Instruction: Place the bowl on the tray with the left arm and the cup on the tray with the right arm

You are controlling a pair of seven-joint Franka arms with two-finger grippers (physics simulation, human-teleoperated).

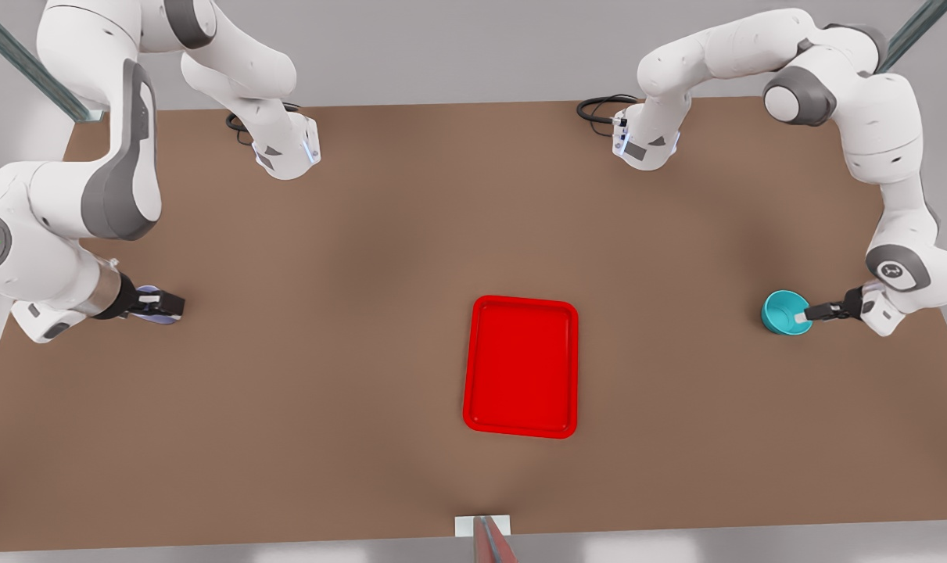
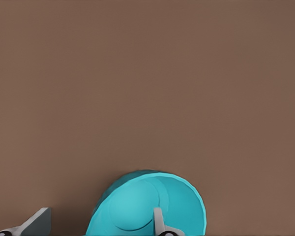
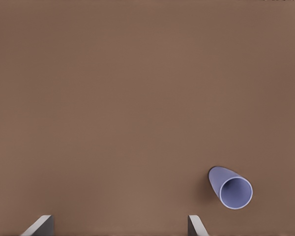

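Left pincer (image 1: 803,316) open astride the teal bowl's (image 1: 783,312) rim. Right pincer (image 1: 164,305) open above the lavender cup (image 3: 231,188). Red tray (image 1: 521,366) bare.

We see a plain brown table (image 1: 364,375), a pale grey wall (image 1: 442,47) behind it, soft even light.

Two arms at opposite table edges, red tray between them.
The left gripper (image 1: 808,314) reaches into the teal bowl (image 1: 783,312) at the front view's right; the right gripper (image 1: 164,304) hovers over the lavender cup (image 1: 149,293) at the left. The tray (image 1: 521,366) lies well apart from both on the brown table (image 1: 364,313).
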